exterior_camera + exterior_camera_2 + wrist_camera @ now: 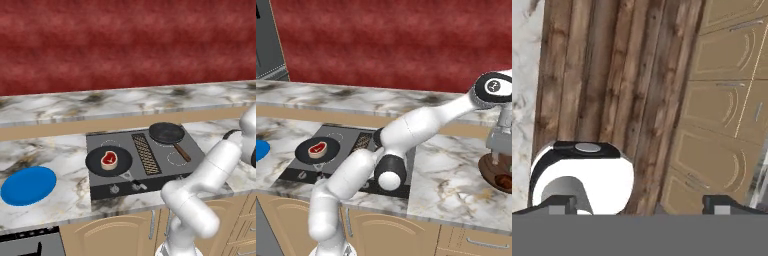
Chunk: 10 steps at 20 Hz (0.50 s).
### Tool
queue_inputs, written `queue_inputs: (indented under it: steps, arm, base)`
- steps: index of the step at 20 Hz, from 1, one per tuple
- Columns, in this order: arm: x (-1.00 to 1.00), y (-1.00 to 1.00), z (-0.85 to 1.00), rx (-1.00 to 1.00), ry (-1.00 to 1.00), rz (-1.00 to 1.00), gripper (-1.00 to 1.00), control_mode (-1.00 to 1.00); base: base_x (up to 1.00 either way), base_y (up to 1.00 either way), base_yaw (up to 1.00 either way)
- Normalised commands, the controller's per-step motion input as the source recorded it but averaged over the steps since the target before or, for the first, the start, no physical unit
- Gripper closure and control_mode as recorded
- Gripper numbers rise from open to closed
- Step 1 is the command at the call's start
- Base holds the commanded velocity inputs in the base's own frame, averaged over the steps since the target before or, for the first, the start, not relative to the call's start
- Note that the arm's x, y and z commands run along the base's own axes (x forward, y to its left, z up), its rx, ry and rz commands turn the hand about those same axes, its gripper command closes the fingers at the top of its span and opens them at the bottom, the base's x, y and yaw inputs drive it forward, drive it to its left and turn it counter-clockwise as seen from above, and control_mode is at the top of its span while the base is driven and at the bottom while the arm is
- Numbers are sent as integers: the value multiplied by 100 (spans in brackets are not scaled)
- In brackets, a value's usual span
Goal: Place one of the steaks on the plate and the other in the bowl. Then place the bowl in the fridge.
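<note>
Nearest us, our hand (501, 162) hangs with jaws spread wide, grasping nothing, above the floor in front of the counter. At nine o'clock the pink steak (318, 148) lies in a pan; we should approach it squarely.

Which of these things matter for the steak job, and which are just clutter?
Job items:
- pink-red steak with white fat rim, lying in a black frying pan
- dark reddish-brown steak, in the bowl
- flat round bright blue plate
- dark brown wooden bowl
- grey metallic fridge

Lying about:
- two black frying pans
- grey stovetop
</note>
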Motion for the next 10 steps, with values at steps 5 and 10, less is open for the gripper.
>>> queue_inputs:
  steps: [5, 10]
  arm:
    - [-100, 70, -16, 45, -35, -36, -100, -100]
    - [-74, 100, 14, -2, -48, -9, -100, -100]
  base:
    - [0, 0, 0]
    - [0, 0, 0]
